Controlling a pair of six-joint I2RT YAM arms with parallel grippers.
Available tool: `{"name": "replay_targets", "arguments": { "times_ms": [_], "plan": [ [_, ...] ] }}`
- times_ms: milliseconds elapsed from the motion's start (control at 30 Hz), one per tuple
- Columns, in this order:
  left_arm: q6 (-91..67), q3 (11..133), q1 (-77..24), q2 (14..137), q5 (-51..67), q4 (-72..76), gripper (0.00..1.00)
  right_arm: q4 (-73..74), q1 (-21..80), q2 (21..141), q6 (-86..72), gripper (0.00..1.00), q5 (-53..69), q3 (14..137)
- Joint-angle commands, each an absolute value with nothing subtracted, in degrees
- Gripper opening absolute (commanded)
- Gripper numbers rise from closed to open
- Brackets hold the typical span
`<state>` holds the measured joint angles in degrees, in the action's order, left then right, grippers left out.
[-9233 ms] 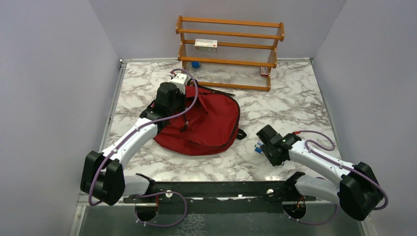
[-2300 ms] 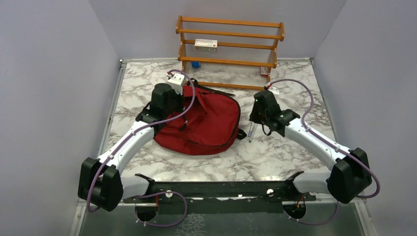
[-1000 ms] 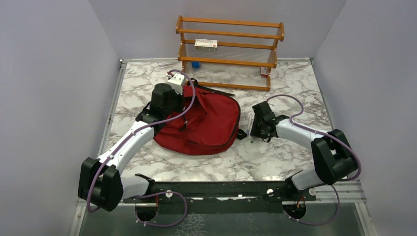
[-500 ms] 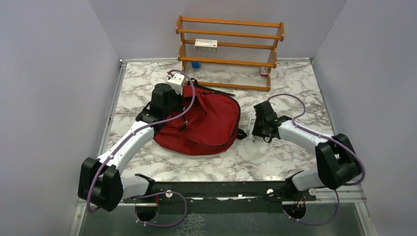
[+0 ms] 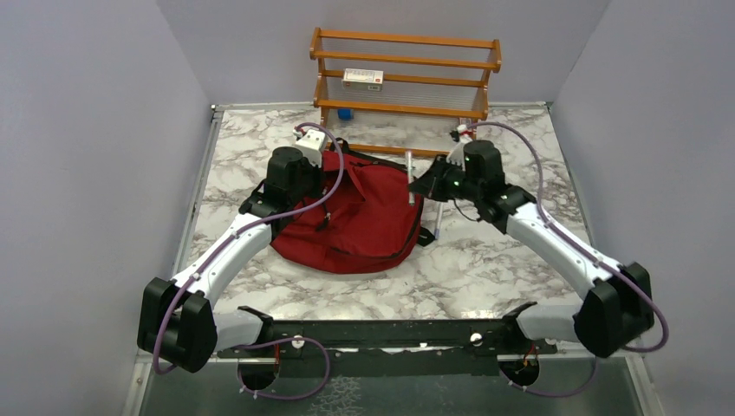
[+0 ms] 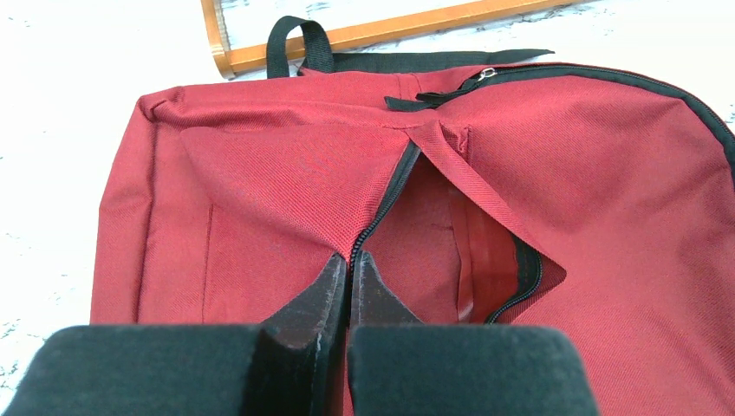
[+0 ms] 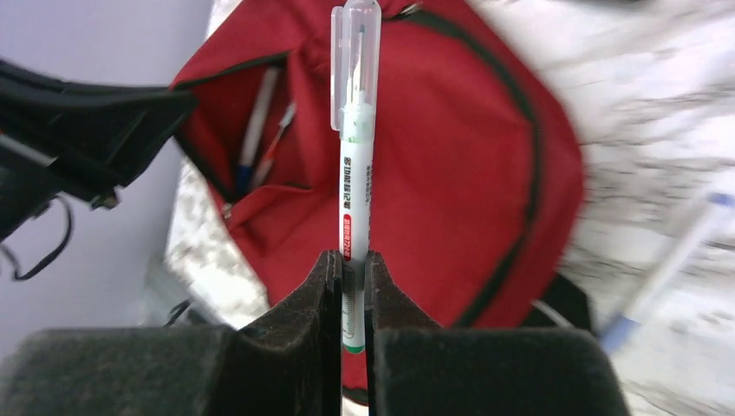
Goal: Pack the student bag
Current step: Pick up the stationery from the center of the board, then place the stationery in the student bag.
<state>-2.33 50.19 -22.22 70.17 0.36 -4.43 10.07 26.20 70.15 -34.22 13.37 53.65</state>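
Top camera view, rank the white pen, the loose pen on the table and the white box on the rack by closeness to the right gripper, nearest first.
1. white pen: clamped in the right gripper, above the student bag's right edge.
2. loose pen: on the table, just right of the bag.
3. white box: on the wooden rack at the back.

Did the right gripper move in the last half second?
Yes. The right gripper, shut on a pen, shifted toward the wooden rack, now at the student bag's right edge.
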Motion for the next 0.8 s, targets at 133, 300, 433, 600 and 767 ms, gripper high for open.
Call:
{"name": "replay_targets", "arguments": {
  "times_ms": [133,300,433,600,767],
  "plan": [
    [-2.11,50.98,-21.84,69.63,-0.06,-2.55,0.0,7.62,34.13,85.99,-41.04,0.0,27.73,64.07],
    [-1.64,51.09,-21.83,69.21,-0.32,-2.89,0.0,14.72,37.68,95.33,-39.29,0.01,29.95,73.3],
    [-1.26,50.9,-21.79,68.94,-0.88,-2.86,0.0,21.0,39.27,100.97,-36.69,0.01,29.92,79.48],
    [-1.15,51.06,-21.84,69.13,-0.54,-2.9,0.0,26.24,40.54,106.49,-34.45,0.01,30.26,85.39],
    [-1.22,51.0,-21.84,68.83,-0.2,-2.9,0.0,28.94,40.96,111.54,-33.13,0.01,28.67,92.4]
  ]
}}
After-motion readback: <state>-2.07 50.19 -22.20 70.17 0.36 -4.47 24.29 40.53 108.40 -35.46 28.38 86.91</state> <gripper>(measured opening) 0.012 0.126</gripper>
